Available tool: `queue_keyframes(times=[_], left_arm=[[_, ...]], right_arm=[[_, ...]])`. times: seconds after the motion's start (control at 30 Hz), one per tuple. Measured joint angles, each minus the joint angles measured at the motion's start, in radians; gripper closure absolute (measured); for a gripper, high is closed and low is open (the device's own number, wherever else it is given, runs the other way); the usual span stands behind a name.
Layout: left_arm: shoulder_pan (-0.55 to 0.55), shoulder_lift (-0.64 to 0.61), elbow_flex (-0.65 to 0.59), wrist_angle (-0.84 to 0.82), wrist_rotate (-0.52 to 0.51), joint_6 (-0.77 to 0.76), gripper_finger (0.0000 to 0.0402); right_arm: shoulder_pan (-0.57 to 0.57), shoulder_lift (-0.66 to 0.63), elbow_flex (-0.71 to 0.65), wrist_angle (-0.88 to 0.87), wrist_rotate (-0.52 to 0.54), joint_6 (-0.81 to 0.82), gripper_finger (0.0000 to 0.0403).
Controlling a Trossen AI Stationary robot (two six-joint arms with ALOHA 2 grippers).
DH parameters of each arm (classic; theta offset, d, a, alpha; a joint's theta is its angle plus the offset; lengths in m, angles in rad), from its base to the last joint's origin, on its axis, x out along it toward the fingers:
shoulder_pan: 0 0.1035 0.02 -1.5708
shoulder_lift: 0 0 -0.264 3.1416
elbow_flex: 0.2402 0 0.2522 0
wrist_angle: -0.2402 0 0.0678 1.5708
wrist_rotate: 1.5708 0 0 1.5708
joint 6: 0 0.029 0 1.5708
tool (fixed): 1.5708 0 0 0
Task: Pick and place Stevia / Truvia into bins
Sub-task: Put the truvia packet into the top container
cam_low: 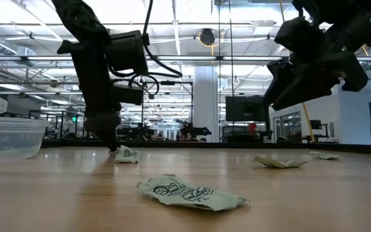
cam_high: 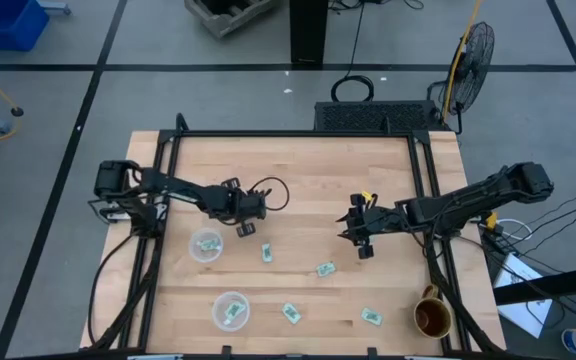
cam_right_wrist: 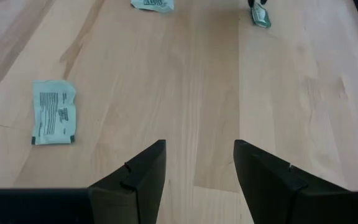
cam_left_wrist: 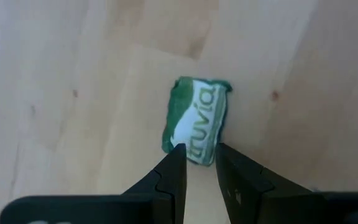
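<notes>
My left gripper [cam_high: 245,229] stands fingers-down on the table beside the far clear cup [cam_high: 206,244], part open over a green-and-white Truvia sachet [cam_left_wrist: 197,118]. That same sachet [cam_high: 266,253] lies on the wood. My right gripper [cam_high: 356,240] hangs open above bare table [cam_right_wrist: 201,152] and touches nothing. Four more sachets lie flat on the wood [cam_high: 324,268], [cam_high: 290,313], [cam_high: 371,317]. The far cup holds a sachet, and so does the near cup [cam_high: 231,309]. My left gripper does not yet pinch the sachet by one short end [cam_left_wrist: 199,158], which sits between the two part open fingertips [cam_left_wrist: 178,155]. The fingers come from above, pointing down. The rest of the sachet lies on the table [cam_low: 126,154], its long side edge creased.
A brown-gold mug [cam_high: 433,315] stands at the table's near right corner. Black frame rails run along the left and right table edges [cam_high: 428,190]. The two cups show stacked at the low view's left edge [cam_low: 11,135]. Open wood lies between the two arms.
</notes>
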Motion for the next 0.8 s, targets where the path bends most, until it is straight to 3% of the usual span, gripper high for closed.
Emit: queue_keyframes(times=[0.23, 0.67, 0.8], left_arm=[[0.064, 0.009, 0.004, -0.002, 0.115, -0.008, 0.0309], [0.085, 0.011, 0.002, 0.001, 0.149, 0.019, 0.0311], [0.084, 0.011, 0.002, 0.009, 0.157, 0.019, 0.0344]], right_arm=[[0.0, 0.0, 0.0, 0.065, -0.001, 0.0, 0.022], [0.0, 0.0, 0.0, 0.065, -0.002, 0.003, 0.022], [0.0, 0.0, 0.0, 0.065, -0.002, 0.003, 0.022]])
